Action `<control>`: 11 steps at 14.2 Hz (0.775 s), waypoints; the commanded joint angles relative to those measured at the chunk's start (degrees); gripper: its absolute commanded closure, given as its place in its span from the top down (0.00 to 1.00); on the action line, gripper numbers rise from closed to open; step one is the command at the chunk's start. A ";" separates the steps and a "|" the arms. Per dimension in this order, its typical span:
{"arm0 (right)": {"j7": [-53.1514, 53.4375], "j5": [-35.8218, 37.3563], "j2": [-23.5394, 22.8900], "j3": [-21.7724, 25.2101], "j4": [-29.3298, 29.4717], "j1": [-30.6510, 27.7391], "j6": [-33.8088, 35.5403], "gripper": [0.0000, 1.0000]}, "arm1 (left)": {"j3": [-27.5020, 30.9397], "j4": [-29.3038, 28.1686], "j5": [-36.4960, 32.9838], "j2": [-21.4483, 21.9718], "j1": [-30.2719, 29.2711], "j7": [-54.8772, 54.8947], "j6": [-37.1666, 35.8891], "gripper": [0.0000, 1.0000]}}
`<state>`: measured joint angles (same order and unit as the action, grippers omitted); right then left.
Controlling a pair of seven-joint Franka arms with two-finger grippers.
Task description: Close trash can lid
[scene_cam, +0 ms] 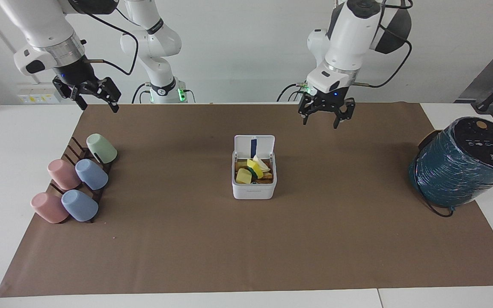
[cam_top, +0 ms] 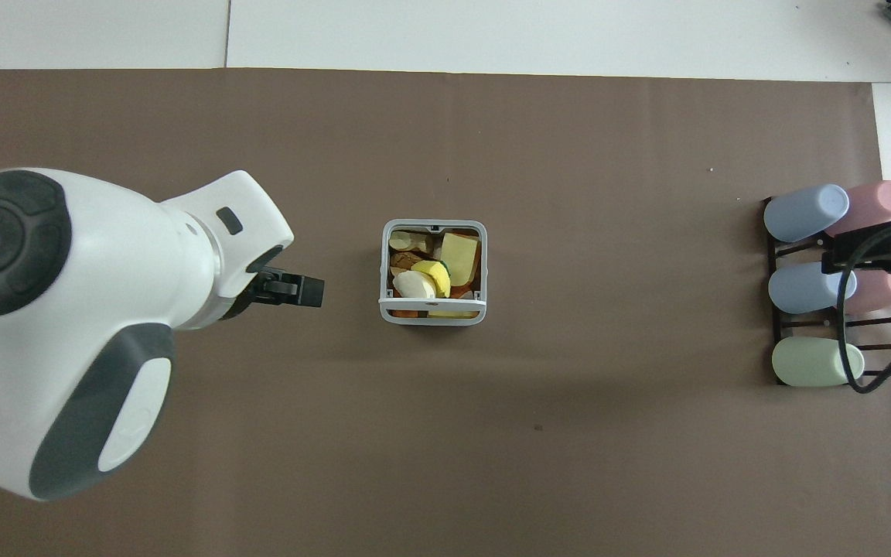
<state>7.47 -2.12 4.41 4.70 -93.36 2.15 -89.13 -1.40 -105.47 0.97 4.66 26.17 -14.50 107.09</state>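
Observation:
The small white trash can [scene_cam: 253,191] stands at the middle of the brown mat, filled with yellow, white and brown scraps; it also shows in the overhead view [cam_top: 433,317]. Its lid [scene_cam: 254,146] stands upright and open on the side nearer the robots, dark blue strip showing; from overhead the lid [cam_top: 432,302] is edge-on. My left gripper [scene_cam: 326,121] is open and empty in the air over the mat, beside the can toward the left arm's end [cam_top: 300,291]. My right gripper [scene_cam: 96,100] is open and empty, raised over the cup rack [cam_top: 871,255].
A dark rack [scene_cam: 76,150] with several pastel cups lies toward the right arm's end of the mat [cam_top: 809,288]. A large teal wrapped cylinder [scene_cam: 460,164] stands at the left arm's end. The left arm's body covers that end in the overhead view.

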 commanded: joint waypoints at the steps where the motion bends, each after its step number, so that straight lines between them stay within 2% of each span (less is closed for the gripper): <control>1: 0.61 -0.70 1.13 -0.13 -1.65 -0.04 -1.48 1.00 | 1.05 -4.30 -0.35 1.67 6.15 -6.74 4.52 1.00; 2: 0.61 -0.70 1.22 -0.13 -1.65 -0.04 -1.48 1.00 | 1.05 -5.17 -0.35 1.58 8.69 -9.72 6.27 0.90; 4: 0.61 -0.70 1.31 -0.13 -1.65 -0.04 -1.40 1.00 | 1.05 -5.27 -0.35 -0.34 11.95 -15.53 8.04 0.63; 6: 0.53 -0.70 1.31 -0.13 -1.73 -0.04 -1.48 1.00 | 1.05 -5.27 -0.35 -3.51 14.77 -20.19 12.86 0.21; 7: 0.61 -0.70 1.31 -0.13 -1.73 -0.04 -1.57 1.00 | 1.05 -5.27 -0.35 -4.56 14.87 -20.47 14.97 0.07; 8: 0.61 -0.70 1.31 -0.13 -1.73 -0.04 -1.48 1.00 | 0.96 -5.27 -0.35 -5.10 14.87 -20.48 16.30 0.00; 11: 0.61 -0.70 1.31 -0.13 -1.73 -0.04 -1.48 1.00 | 1.05 -5.10 -0.35 -7.11 13.91 -18.47 21.12 0.00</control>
<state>7.47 -2.12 4.47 4.70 -93.38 2.14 -89.13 -1.07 -110.25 0.97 -1.79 40.24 -33.92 124.88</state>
